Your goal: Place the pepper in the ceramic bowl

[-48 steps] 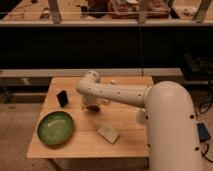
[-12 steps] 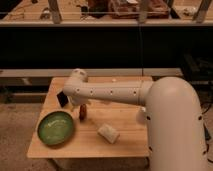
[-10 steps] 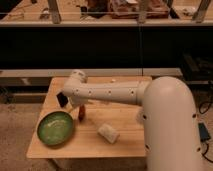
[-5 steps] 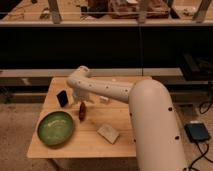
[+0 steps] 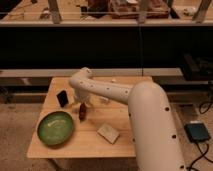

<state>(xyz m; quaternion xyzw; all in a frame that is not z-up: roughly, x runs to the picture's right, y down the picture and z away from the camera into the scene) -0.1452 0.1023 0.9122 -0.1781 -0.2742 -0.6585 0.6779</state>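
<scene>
While the white robot arm [image 5: 107,91] reaches over the wooden table [image 5: 90,144] from the right, the gripper [image 5: 82,106] hangs just past the right rim of the ceramic bowl [image 5: 56,129] — fingers pinching the pepper [image 5: 81,112]. Pepper is upright, top end in the grip, lower end close to the tabletop; contact unclear. Green bowl sits front-left on the table. Small black block [image 5: 62,98] stands behind the bowl, left of the gripper. Cream block [image 5: 108,133] lies front-centre — apart from the pepper.
</scene>
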